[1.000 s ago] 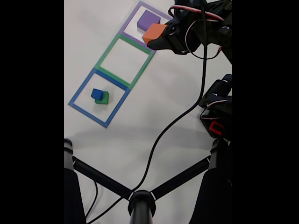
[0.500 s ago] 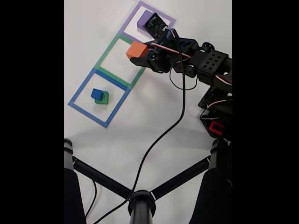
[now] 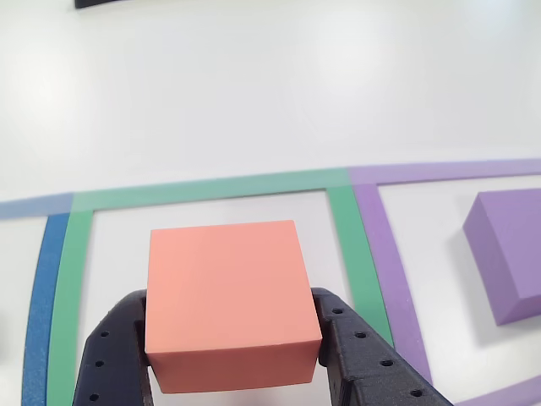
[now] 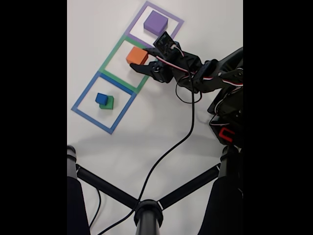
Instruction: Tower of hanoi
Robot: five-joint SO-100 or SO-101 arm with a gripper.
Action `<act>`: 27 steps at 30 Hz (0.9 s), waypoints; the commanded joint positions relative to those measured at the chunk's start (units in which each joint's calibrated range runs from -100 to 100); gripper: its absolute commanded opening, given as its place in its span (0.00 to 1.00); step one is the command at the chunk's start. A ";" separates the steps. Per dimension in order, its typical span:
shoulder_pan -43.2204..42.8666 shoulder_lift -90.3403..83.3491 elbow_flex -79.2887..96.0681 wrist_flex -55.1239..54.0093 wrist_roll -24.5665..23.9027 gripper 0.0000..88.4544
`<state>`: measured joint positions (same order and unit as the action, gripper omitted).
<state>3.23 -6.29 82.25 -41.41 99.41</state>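
Salmon-orange block (image 4: 137,56) is now carried from beside the purple block (image 4: 156,22) into the green tape square (image 4: 130,63), still pinched by gripper (image 3: 232,359); release pending.

You've got a salmon-orange block (image 3: 230,300) between black gripper (image 3: 232,359) fingers, a purple block (image 4: 156,22) in the purple tape square (image 4: 177,20), a blue cube (image 4: 101,98) against a green block (image 4: 108,103) in the blue tape square (image 4: 93,121), and a green tape square (image 3: 340,211) on a white table (image 4: 146,142).
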 commanded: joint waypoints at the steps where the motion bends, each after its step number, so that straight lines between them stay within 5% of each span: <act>1: -0.15 5.97 -0.06 -9.94 0.59 0.12; 12: -0.68 19.27 -2.51 -23.62 0.59 0.12; 27: -0.60 27.12 -7.87 -26.94 0.59 0.15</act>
<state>2.99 20.73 75.46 -66.45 99.41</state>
